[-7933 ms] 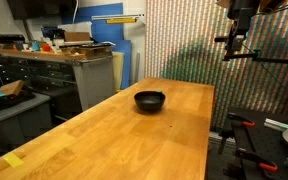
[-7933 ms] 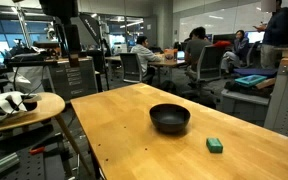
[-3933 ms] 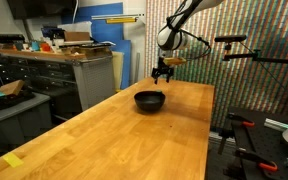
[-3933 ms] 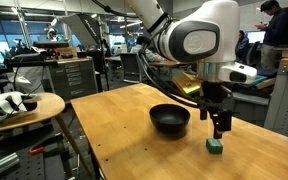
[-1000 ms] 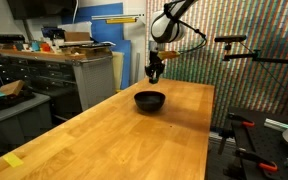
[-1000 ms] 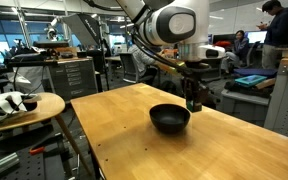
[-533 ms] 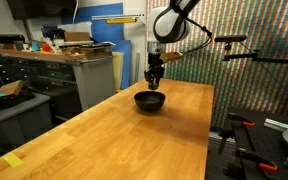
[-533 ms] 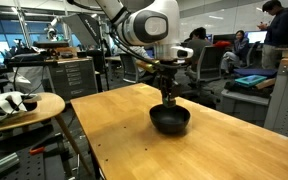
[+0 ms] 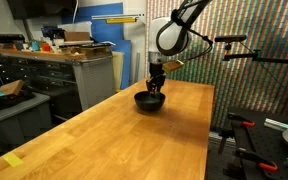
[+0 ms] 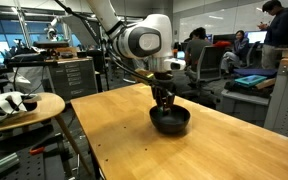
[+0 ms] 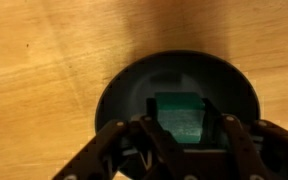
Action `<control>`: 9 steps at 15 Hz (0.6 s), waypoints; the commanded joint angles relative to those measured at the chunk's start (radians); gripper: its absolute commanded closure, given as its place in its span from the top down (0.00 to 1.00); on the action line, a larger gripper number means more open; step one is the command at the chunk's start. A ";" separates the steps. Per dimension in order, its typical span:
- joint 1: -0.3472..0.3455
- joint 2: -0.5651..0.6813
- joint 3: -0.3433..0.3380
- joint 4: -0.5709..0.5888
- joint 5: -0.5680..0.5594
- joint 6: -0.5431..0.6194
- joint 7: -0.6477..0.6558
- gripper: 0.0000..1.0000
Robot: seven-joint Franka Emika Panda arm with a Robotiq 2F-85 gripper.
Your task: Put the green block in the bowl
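**While the gripper dips into the bowl, only the wrist view shows the green block clearly**

Seen from the wrist view, the green block (image 11: 179,118) lies in the lower middle of the frame, inside the outline of the black bowl (image 11: 119,90). The gripper (image 11: 181,128) comes in from the bottom edge. Its jaws stand narrow, one against each side of the block with no gap to be seen, so it appears to hold the block. Whether the block rests on the bowl's floor cannot be told. Light wooden table (image 11: 44,50) fills the rest of that picture.

In both exterior views the block is mostly hidden behind the jaws and the bowl's wall. They show instead how the arm stands. In an exterior view the arm (image 9: 169,38) descends from the upper right, and the gripper (image 9: 156,90) points straight down into the bowl (image 9: 150,101), just above centre. In an exterior view the gripper (image 10: 164,104) reaches inside the rim of the bowl (image 10: 171,122), right of centre.
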 commanded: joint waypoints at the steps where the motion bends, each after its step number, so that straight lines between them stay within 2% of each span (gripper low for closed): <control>1: -0.027 0.030 0.021 0.005 0.026 0.014 -0.014 0.71; 2: -0.029 0.034 0.026 0.005 0.033 0.013 -0.017 0.72; 5: -0.032 0.029 0.038 0.008 0.050 0.010 -0.021 0.94; 6: -0.034 0.023 0.043 0.010 0.059 0.008 -0.023 0.99; 9: -0.034 -0.002 0.051 0.021 0.079 0.004 -0.025 1.00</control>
